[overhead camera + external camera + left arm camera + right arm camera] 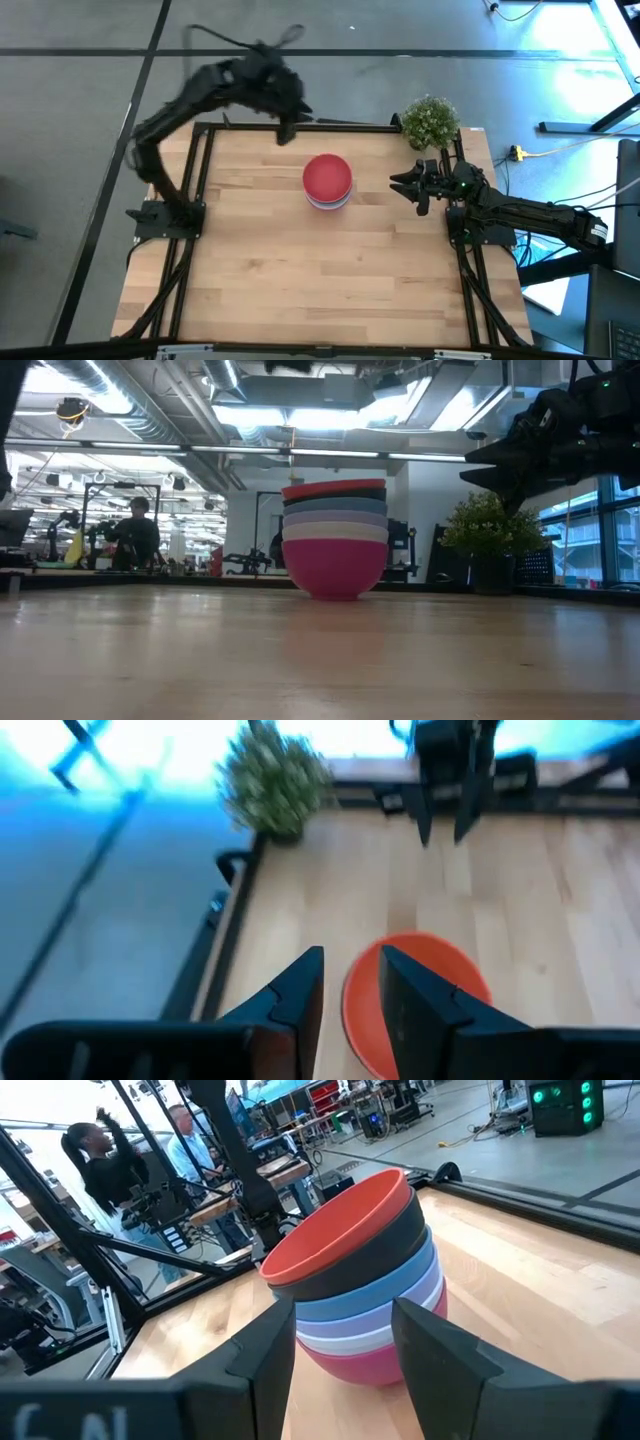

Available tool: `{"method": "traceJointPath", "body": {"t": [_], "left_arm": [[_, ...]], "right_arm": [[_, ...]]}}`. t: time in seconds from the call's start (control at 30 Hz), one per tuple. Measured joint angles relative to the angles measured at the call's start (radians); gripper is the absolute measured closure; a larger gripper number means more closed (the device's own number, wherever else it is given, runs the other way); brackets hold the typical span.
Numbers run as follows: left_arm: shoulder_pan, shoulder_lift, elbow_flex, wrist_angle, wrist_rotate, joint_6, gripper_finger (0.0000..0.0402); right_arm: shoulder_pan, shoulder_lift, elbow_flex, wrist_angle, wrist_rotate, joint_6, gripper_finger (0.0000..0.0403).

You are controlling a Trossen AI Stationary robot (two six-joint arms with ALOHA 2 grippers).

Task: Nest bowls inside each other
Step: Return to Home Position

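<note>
6 bowls, nested as 1 stack [335,540], standing upright on the table [300,290], at mid-width and toward its far side.

Order, bottom to top:
- crimson-pink bowl [335,570]
- white bowl [335,532]
- lavender bowl [335,518]
- blue bowl [335,506]
- black bowl [335,494]
- red-orange bowl [333,486]

Each sits inside the one beneath, with only its rim band showing. The stack's axis is vertical, with no lean visible in the low view.

Left gripper [288,128]: raised over the table's far rail, fingers spread, nothing between them. From it the stack lies below, toward the table's middle and a little to the right-arm side. Its wrist view looks down past the fingers onto the top bowl's rim.

Right gripper [410,185]: near the table's right edge, beside the potted plant [430,120], fingers spread and empty. It points straight across bare board at the stack, which stands apart from it and level with it across the table's width.

Nearer arm: the 2 look about equally far from the stack in the high view, and the left is higher.

Judgement: nesting appears complete with 0 bowls left loose. For retiring both arms, what matters is that the stack lies between them and touches neither. Each arm can draw back on its own side, away from the stack.
</note>
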Motion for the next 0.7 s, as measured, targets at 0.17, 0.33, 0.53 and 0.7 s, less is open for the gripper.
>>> {"method": "traceJointPath", "body": {"t": [0.17,0.33,0.53,0.7], "left_arm": [[0.000,-0.157,-0.043,0.010,-0.002,-0.020,0.0308],[-0.003,-0.332,-0.272,0.101,-0.009,-0.059,0.0308],[-0.006,-0.592,-0.706,0.360,-0.025,-0.137,0.0308],[-0.006,-0.789,-1.030,0.564,-0.074,-0.208,0.0308]], "right_arm": [[0.000,0.000,0.000,0.005,0.001,-0.017,0.0234],[0.000,0.000,0.000,0.012,0.002,-0.019,0.0234],[0.000,0.000,0.000,0.033,0.002,-0.020,0.0234],[0.000,0.000,0.000,0.040,0.003,-0.020,0.0234]]}}
